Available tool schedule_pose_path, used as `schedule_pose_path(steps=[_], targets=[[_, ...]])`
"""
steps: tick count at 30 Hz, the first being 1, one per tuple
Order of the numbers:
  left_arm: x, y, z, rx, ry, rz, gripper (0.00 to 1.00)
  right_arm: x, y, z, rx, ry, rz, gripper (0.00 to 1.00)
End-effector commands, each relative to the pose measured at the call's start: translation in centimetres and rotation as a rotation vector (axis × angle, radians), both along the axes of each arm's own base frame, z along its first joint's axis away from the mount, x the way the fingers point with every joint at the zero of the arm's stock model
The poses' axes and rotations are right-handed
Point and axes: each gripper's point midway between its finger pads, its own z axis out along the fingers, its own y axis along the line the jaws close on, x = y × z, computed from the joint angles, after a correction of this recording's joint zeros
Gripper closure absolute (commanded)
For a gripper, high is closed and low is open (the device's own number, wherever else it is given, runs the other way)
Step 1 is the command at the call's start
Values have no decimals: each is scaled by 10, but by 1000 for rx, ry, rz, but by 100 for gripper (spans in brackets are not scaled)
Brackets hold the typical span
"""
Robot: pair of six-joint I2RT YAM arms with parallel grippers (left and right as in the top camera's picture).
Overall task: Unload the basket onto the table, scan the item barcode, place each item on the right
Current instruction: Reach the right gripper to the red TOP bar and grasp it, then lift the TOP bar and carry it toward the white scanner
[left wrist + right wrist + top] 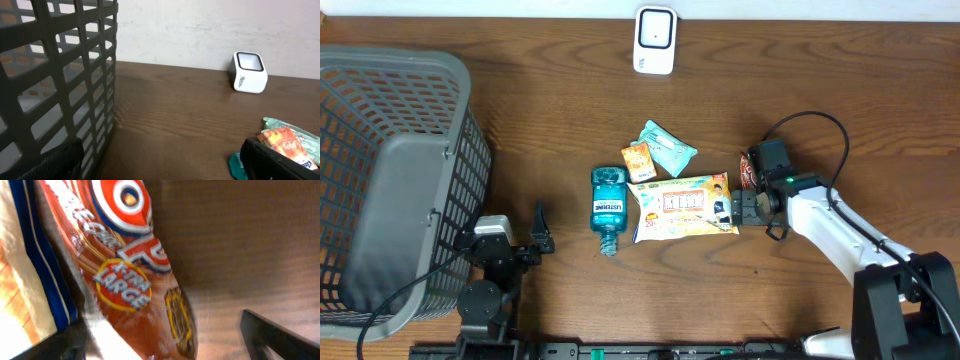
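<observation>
Both tools stand with fingers apart, the left gripper (540,232) idle beside the grey plastic mesh basket (380,70), the right gripper (744,208) straddling a glossy red snack packet (125,280) lying unlifted on the table, well apart from the white box-shaped barcode scanner (654,40), so scanning seems barely begun.

One grey plastic lattice basket (390,180) is standing at nine o'clock on the one brown wooden table (840,90), and one white boxy scanner with a dark window (654,40) is sitting at twelve o'clock. Five goods are lying around the centre: one blue clear-plastic mouthwash bottle (608,208), one small orange packet (638,160), one teal wrapped packet (668,148), one wide yellow-and-white snack bag (682,207), and, at two o'clock from that bag, one glossy red-brown packet (125,290).
</observation>
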Motion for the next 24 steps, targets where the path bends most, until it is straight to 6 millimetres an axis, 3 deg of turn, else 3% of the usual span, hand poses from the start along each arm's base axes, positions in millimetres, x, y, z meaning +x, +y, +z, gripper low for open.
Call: schedule_pose_path(steps=[1, 5, 13, 17, 19, 21, 24], targets=[[-1, 6, -17, -2, 48, 33, 0, 10, 1, -1, -9, -28, -12, 26], [-1, 6, -17, -2, 48, 33, 0, 14, 2, -3, -6, -42, -13, 42], [-1, 6, -17, -2, 48, 33, 0, 14, 1, -13, -6, -43, -15, 35], [-1, 6, -17, -2, 49, 33, 0, 10, 1, -26, -13, -3, -14, 39], [-1, 6, -17, -2, 48, 33, 0, 3, 0, -37, -18, 43, -12, 48], [-1, 6, -17, -2, 48, 33, 0, -10, 3, -45, 2, 107, -8, 69], [-1, 6, -17, -2, 48, 33, 0, -13, 8, -44, 32, 125, 0, 97]])
